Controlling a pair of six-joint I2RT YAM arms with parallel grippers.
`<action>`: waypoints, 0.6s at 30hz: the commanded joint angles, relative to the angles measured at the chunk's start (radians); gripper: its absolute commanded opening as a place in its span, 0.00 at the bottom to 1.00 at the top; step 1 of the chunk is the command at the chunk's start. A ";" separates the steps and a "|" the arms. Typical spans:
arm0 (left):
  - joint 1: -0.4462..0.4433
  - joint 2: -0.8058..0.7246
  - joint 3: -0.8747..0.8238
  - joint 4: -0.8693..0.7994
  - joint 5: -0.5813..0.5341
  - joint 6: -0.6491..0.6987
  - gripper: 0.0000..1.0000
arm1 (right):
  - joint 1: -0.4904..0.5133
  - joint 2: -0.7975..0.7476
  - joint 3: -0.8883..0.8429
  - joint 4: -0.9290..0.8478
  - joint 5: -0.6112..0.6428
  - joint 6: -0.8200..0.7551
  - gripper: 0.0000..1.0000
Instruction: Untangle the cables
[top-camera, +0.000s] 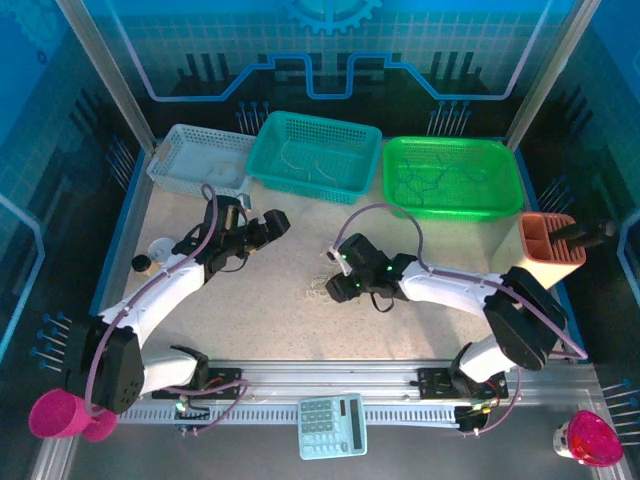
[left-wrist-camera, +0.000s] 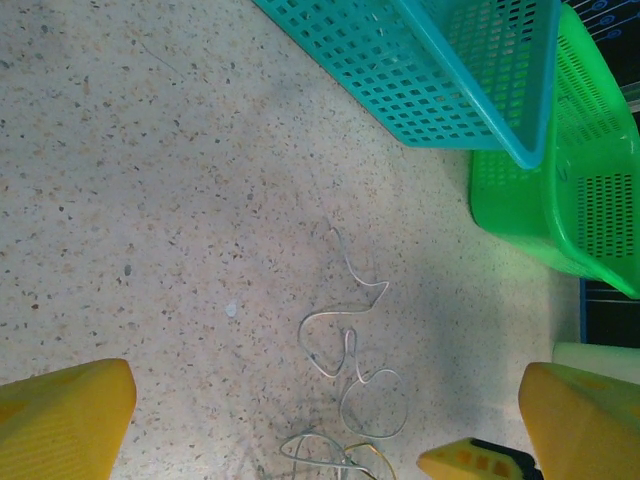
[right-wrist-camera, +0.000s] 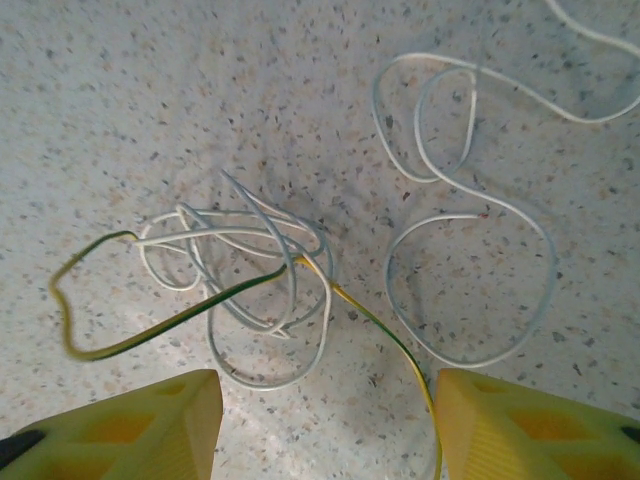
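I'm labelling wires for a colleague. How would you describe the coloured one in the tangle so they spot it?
On the speckled table, in front of the teal basket, a knot of thin cables lies beneath the right claw. One strand threads through it: the only yellow-green one, the rest whitish.

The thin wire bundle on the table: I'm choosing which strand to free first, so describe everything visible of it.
The thin whitish, grey-blue and yellow-green wire strands lie flat on the speckled tabletop. Several curl into a knotted cluster crossed by the yellow-green strand; one whitish strand snakes away in loose loops beside it.
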 joint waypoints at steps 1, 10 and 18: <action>0.011 -0.015 0.022 0.016 0.025 -0.015 0.99 | -0.011 0.043 0.091 0.052 -0.015 -0.012 0.59; 0.012 -0.029 0.003 0.021 0.028 -0.020 0.99 | -0.078 0.097 0.178 0.073 -0.090 0.088 0.58; 0.011 -0.030 -0.001 0.001 0.092 0.031 0.99 | -0.090 -0.024 0.107 0.075 -0.130 0.182 0.58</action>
